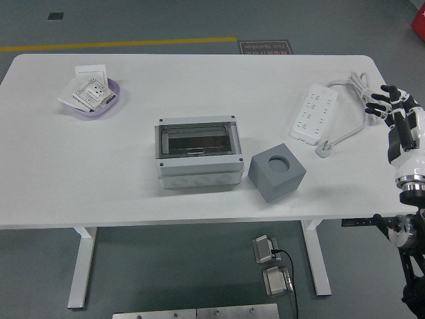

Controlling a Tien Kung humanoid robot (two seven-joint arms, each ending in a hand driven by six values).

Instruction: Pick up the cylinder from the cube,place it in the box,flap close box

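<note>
A grey cube (pixel 277 174) with a round hole in its top stands on the white table (pixel 199 80), right of centre near the front edge. No cylinder shows in it. A grey box (pixel 198 154) with a dark see-through lid lying shut on top stands just left of the cube. My right hand (pixel 392 105) hovers over the table's right edge with its fingers spread and holds nothing. It is well right of the cube.
A white power strip (pixel 315 113) with a coiled cable (pixel 356 86) lies at the right, close to my right hand. A purple dish (pixel 95 98) with paper packets sits at the back left.
</note>
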